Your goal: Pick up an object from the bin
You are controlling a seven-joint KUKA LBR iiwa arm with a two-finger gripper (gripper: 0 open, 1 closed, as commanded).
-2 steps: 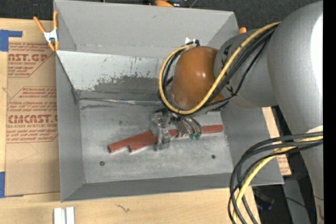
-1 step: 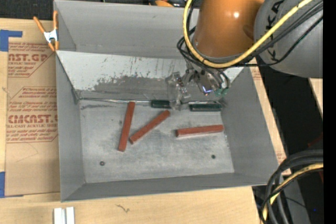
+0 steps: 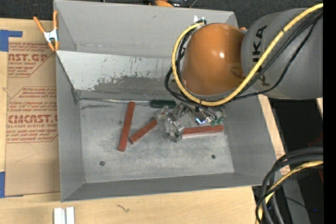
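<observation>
Though not yet raised, lies nearest the gripper: right stick, red-brown, flat on the floor of the bin, right of centre, its left end right at the gripper's tip. Cannot tell whether touched or merely beside. Cannot tell either whether open or clamped on anything, with the tip lost in a tangle of metal and wire.

Further left, well apart from that one: long stick, near upright in the view, and short stick, slanting, their lower ends near each other. Just behind the gripper, toward the back wall: dark tool with a greenish handle, lying crosswise.

Judged as somewhere about mid-task: gripper low at the floor and beside a candidate, grasp unconfirmed, lift out of the bin left to do.

Reaches in from the right, across the right rim. Orange wrist cover over the back of the floor, yellow cable looped round it, gripper pointing down and a little toward the front left.
</observation>
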